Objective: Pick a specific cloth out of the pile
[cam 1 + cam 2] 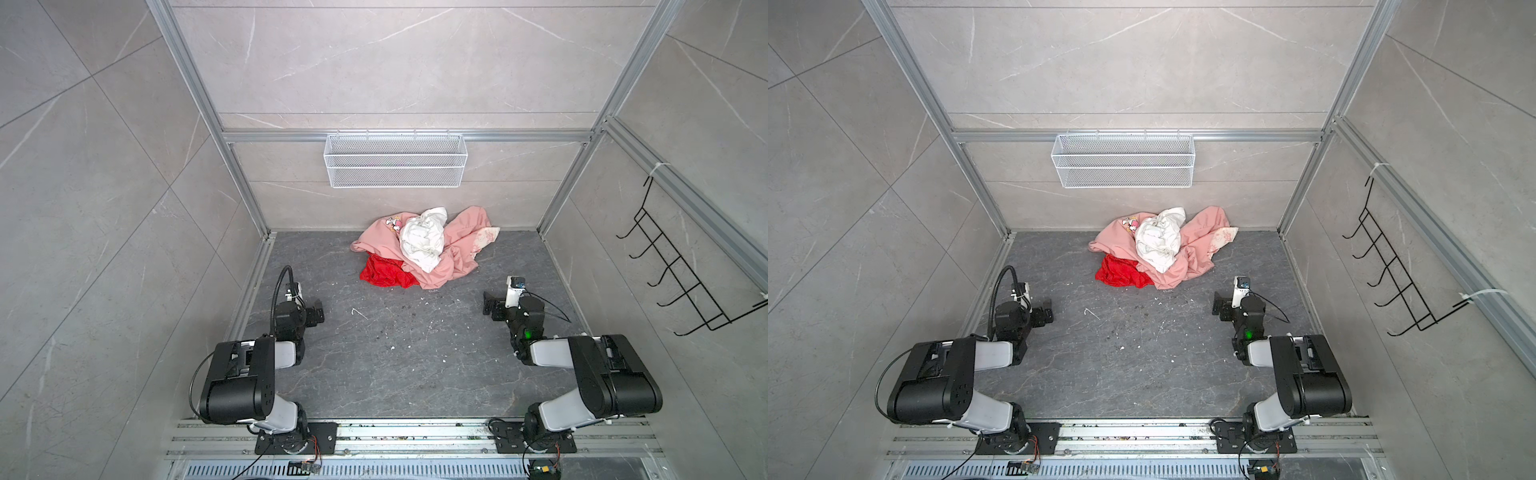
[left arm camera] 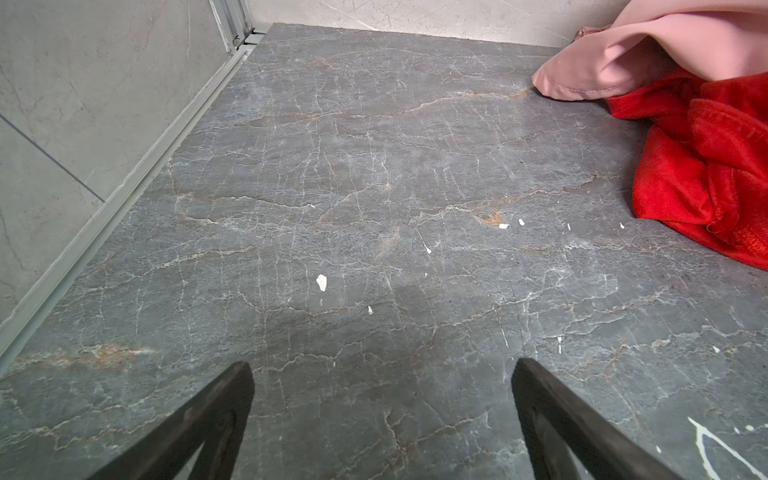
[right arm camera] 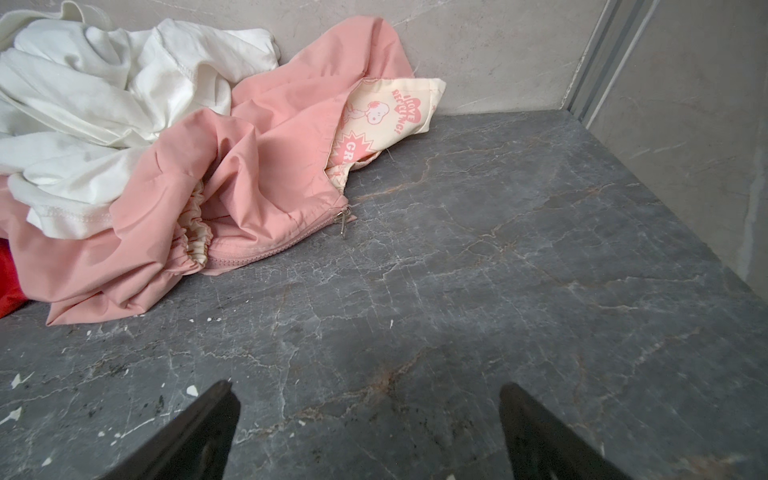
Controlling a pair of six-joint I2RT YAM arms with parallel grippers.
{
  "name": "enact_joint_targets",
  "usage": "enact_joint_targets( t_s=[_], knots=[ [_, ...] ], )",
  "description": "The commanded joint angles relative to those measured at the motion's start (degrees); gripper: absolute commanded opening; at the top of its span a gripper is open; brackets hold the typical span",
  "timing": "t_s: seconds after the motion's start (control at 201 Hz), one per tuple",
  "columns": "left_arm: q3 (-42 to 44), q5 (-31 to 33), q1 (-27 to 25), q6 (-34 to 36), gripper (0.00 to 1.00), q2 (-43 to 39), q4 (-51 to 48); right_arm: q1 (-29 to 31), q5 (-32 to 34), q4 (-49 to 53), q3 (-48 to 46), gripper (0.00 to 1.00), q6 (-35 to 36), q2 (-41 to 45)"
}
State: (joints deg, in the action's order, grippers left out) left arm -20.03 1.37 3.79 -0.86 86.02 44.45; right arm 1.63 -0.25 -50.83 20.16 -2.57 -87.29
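both arms are folded low near the front rail, with the elbows bent and the forearms reaching forward and a little inward over the dark marble surface (image 1: 395, 374). the left gripper (image 1: 316, 312) hangs close over the surface on the left side. in its wrist view the two black fingers (image 2: 224, 399) stand wide apart with only stone between them, so it is released and grasps nothing. the right gripper (image 1: 491, 306) is in a mirrored pose on the right side. its wrist view shows it also spread wide and grasping nothing.

the pile (image 1: 419, 249) lies at the far middle of the surface, against the back wall. the cloth (image 1: 384, 273), bright red, is at the near left edge of the pile, partly tucked under the pink garment (image 1: 457, 253). the white cloth (image 1: 422, 241) sits on top of the pink one. the near and left borders of the red cloth lie free on the stone.

both grippers are apart from the pile, the left one nearer to the red cloth. the stone between them and the pile carries only small white chips and dark specks. an aluminium rail (image 1: 249, 286) closes the left side. a white wire basket (image 1: 395, 160) hangs on the back wall above the pile, and a black hook rack (image 1: 685, 270) hangs on the right wall.
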Motion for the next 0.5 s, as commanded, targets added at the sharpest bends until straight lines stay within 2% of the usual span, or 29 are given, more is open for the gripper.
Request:
enact_joint_targets(
  t_s=[0.0, 0.493],
  knots=[
    [-1.33, -0.4, 0.34, 0.16, 1.0, -0.15, 2.5, -0.21, -0.08, -0.76, 0.05, 1.0, 0.6, 0.45],
    [-1.34, -0.31, 0.19, 0.12, 1.0, -0.15, 2.5, -0.19, 1.04, 0.11, 0.4, 1.0, 0.13, 0.59]
  ],
)
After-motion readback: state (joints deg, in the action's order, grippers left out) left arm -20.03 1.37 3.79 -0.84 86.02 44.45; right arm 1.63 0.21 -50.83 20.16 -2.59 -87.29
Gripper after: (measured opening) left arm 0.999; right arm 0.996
